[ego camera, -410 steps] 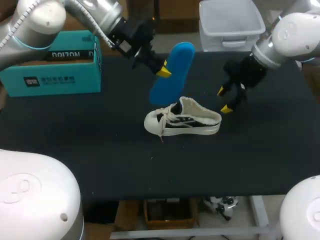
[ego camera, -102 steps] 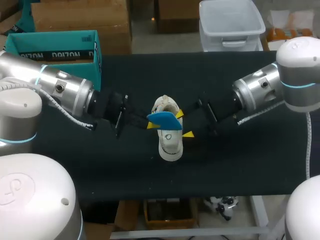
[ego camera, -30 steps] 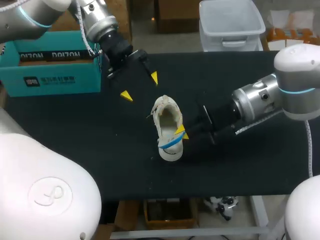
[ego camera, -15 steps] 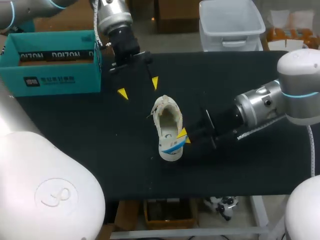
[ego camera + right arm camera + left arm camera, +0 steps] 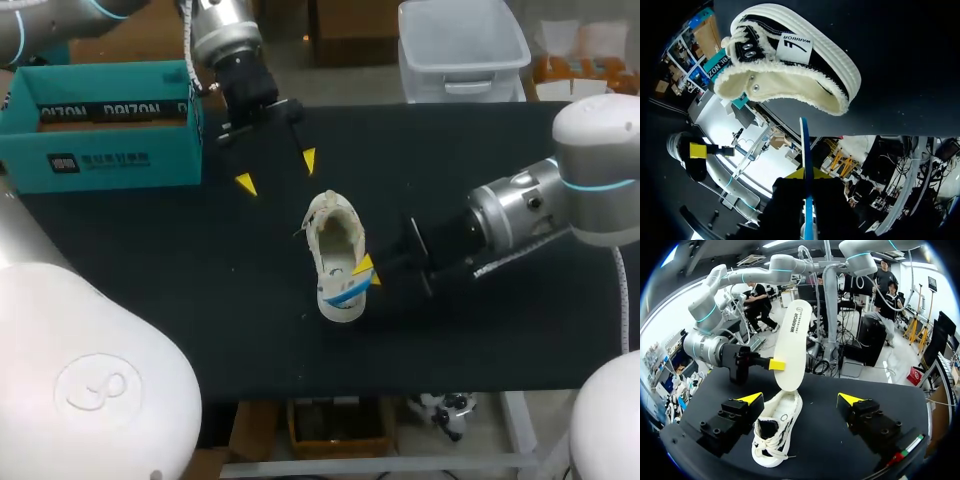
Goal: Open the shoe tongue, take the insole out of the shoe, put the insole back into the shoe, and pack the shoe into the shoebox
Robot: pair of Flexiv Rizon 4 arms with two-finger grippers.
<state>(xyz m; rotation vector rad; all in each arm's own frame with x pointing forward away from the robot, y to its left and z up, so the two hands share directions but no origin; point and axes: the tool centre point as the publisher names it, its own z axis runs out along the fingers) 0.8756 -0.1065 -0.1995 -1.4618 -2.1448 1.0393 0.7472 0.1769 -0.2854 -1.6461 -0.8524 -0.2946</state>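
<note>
The black tabletop (image 5: 180, 300) carries the shoe (image 5: 333, 235) near its middle and the teal shoebox (image 5: 100, 160) at its far left corner. Compared with a few seconds ago, the left gripper (image 5: 277, 172) has let go of the insole (image 5: 345, 291) and has moved away from the shoe. It now hangs between shoebox and shoe, aimed toward the shoe, its fingers wide apart and holding nothing. The right arm comes in low and almost level. The right gripper (image 5: 366, 271) has its fingers pressed on the insole from both sides. The insole stands upright, its lower end just above the shoe.
</note>
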